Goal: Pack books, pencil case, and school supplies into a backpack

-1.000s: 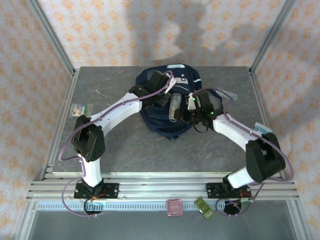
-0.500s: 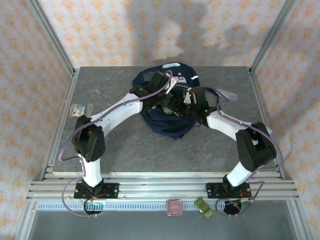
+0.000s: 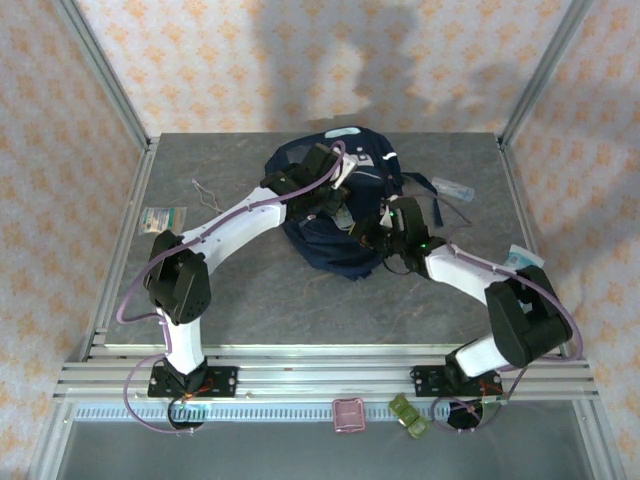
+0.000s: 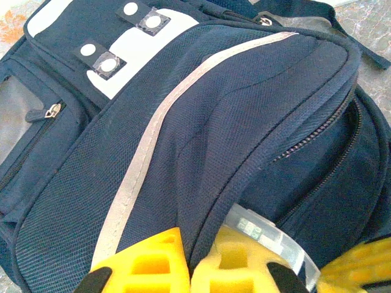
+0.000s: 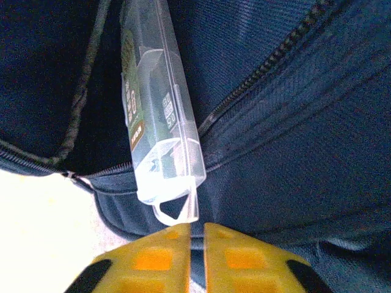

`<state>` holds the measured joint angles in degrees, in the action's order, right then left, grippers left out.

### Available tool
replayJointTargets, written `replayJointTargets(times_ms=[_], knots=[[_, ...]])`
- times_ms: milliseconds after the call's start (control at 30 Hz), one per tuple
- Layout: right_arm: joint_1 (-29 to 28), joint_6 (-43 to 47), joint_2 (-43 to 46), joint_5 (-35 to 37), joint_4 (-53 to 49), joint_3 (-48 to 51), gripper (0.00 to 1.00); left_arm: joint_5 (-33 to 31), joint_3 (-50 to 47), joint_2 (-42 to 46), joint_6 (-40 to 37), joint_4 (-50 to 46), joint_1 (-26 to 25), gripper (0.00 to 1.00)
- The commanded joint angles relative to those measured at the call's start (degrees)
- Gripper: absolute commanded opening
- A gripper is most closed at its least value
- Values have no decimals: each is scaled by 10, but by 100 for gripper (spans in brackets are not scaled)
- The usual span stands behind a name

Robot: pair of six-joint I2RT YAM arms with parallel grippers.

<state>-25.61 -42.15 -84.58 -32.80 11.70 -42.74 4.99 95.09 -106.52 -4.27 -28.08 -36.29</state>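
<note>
The navy backpack (image 3: 325, 175) lies at the back centre, grey stripe (image 4: 146, 159) and white patches facing up. My left gripper (image 4: 189, 264) is shut on a fold of the backpack's fabric beside the main zip opening (image 4: 317, 146). A clear plastic packet of school supplies (image 5: 157, 116) pokes into that dark opening, and the same packet (image 4: 272, 235) shows at the left fingers. My right gripper (image 5: 197, 235) is shut with nothing between its fingers, its tips against the packet's hang tab (image 5: 177, 210). A pink pencil case (image 3: 349, 413) lies below the front rail. The books are out of view.
A greenish-white flat packet (image 3: 163, 218) and a bent wire (image 3: 205, 190) lie at the table's left. Another clear packet (image 3: 452, 188) lies right of the backpack, and a pale packet (image 3: 520, 258) sits near the right edge. A green item (image 3: 408, 415) rests beside the pencil case.
The right gripper carried the clear packet to the backpack's opening, opened off it, drew back a little and shut at its tab end. The left gripper kept its hold.
</note>
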Motion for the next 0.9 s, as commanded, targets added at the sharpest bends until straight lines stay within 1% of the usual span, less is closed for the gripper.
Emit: replayJointTargets(times_ms=[0,200,333,433,467,533,600,633,733,867], knots=[[-6,0,-37,21,47,-35,9,24,9,30,19,50,-10,0],[-21,4,-120,24,64,-126,8,33,8,32,28,53,-17,0],[-23,-23,-159,9,121,-142,8,40,5,32,35,53,-19,0],[-24,-13,-165,6,95,-151,11,35,-1,32,38,55,-19,0],[-24,-2,-156,13,78,-147,13,32,-5,32,40,56,-19,0],[-24,23,-119,28,50,-124,22,23,-12,34,42,59,-19,0],[-24,49,-71,40,15,-99,33,16,-20,37,44,64,-19,0],[-24,59,-50,45,-5,-90,35,15,-25,38,44,66,-19,0],[-24,93,20,62,-68,-62,40,11,-40,41,48,75,-19,0],[-20,130,117,101,-144,-35,42,8,-61,47,52,85,-19,0]])
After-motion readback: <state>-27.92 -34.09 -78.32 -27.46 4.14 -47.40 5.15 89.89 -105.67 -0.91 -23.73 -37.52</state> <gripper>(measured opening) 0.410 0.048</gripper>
